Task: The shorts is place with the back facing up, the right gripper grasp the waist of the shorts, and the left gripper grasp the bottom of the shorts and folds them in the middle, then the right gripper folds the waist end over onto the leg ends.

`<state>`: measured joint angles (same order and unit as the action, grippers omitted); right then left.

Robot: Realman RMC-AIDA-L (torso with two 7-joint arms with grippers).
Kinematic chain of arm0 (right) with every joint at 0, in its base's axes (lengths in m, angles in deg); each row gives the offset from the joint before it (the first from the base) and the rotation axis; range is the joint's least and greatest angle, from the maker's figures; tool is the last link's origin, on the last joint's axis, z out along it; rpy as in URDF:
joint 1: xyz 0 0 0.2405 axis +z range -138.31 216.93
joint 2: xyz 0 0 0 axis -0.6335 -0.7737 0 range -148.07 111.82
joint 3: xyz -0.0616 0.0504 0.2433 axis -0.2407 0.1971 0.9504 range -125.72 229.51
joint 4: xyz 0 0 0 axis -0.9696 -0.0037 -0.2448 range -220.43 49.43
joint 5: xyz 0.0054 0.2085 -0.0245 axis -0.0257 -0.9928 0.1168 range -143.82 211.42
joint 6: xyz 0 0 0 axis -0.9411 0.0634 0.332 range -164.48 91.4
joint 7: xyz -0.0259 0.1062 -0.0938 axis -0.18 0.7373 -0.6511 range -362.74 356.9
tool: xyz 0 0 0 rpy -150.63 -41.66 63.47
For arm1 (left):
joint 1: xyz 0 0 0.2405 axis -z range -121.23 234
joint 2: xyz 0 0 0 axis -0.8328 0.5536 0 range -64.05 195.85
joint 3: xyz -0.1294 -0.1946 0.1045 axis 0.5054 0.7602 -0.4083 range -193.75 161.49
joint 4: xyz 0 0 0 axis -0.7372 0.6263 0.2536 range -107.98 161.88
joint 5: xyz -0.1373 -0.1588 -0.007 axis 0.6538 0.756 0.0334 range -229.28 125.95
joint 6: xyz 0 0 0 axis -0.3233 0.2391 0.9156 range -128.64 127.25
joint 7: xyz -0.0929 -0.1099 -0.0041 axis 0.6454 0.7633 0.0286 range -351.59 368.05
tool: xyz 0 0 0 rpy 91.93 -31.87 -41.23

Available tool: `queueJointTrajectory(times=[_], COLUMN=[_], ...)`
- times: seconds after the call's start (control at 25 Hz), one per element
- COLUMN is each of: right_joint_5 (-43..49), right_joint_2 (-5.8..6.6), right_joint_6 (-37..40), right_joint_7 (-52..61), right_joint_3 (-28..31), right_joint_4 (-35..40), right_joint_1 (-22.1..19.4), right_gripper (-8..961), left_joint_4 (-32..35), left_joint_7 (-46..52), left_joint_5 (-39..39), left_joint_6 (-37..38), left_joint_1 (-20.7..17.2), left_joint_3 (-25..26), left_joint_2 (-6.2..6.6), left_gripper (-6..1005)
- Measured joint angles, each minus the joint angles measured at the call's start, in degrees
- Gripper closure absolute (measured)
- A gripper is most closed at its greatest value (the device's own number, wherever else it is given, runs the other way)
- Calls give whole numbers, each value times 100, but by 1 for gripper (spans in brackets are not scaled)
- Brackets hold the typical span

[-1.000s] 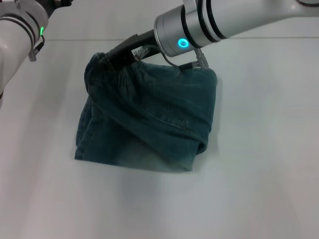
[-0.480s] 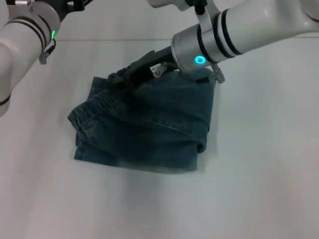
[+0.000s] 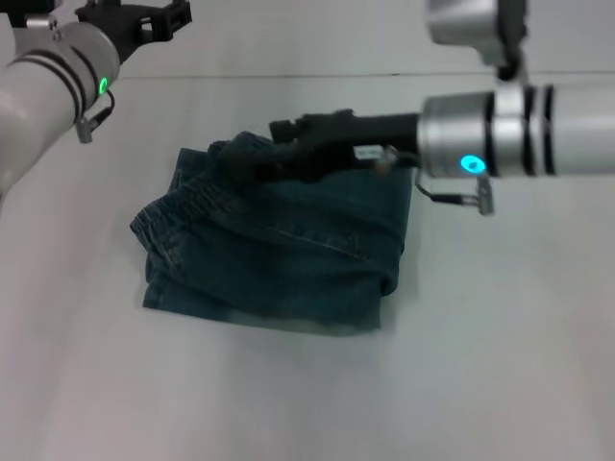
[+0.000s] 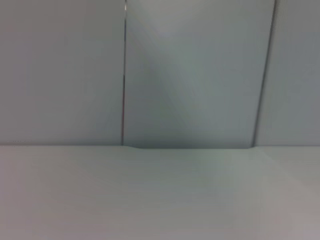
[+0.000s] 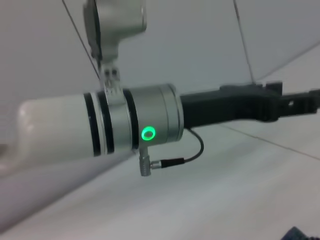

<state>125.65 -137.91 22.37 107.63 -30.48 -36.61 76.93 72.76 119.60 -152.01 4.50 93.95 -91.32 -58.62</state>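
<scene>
The denim shorts (image 3: 288,240) lie folded into a compact stack on the table's middle left. Their ruffled waist (image 3: 178,206) rests on top at the left side, over the lower layers; the leg ends are hidden underneath. My right gripper (image 3: 271,146) reaches in from the right, hovering over the far edge of the shorts, open and holding nothing. My left gripper (image 3: 135,19) is raised at the far left corner, away from the shorts, open and empty. The right wrist view shows the left gripper (image 5: 260,102) and a dark corner of the shorts (image 5: 300,234).
The white table (image 3: 500,365) spreads around the shorts, with a seam (image 3: 288,75) along its far side. The left wrist view shows only the table (image 4: 160,195) and grey wall panels (image 4: 195,75).
The right gripper has let go of the waist, which now lies on the left of the stack, and has pulled back to the right. The left gripper shifted a little to the right.
</scene>
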Motion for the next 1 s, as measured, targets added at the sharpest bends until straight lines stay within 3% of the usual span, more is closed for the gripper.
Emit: queueJointTrajectory(times=[0.12,0.16,0.28,0.36,0.52,0.68,0.8,1.0], right_joint_5=[-471,-670,-740,-717,-475,81,513,1035], right_joint_2=[17,19,19,29,105,209,243,255], right_joint_6=[406,702,944,1179,1987,2862,3456,3943], right_joint_7=[-583,-998,-1337,-1619,-2274,-2605,-2790,-2968], right_joint_3=[134,293,469,657,1220,1941,2460,2800], right_joint_4=[13,-30,-82,-96,-89,-127,-131,-72], right_joint_1=[-528,-898,-1223,-1515,-2054,-2340,-2384,-2270], right_gripper=[145,118,36,39,44,50,52,55], left_joint_4=[357,445,845,973,1208,936,418,-52], left_joint_7=[56,83,157,158,119,-202,-846,-1355], left_joint_5=[13,15,18,17,16,228,560,494], left_joint_6=[707,906,1903,2332,3936,5463,6987,8313], left_joint_1=[-365,-456,-922,-1090,-1535,-1730,-1789,-1831], left_joint_3=[-2,-3,-32,-24,253,1065,2018,2753], left_joint_2=[-9,-8,-8,-10,-11,-12,15,72], left_gripper=[122,123,123,124,125,125,125,125])
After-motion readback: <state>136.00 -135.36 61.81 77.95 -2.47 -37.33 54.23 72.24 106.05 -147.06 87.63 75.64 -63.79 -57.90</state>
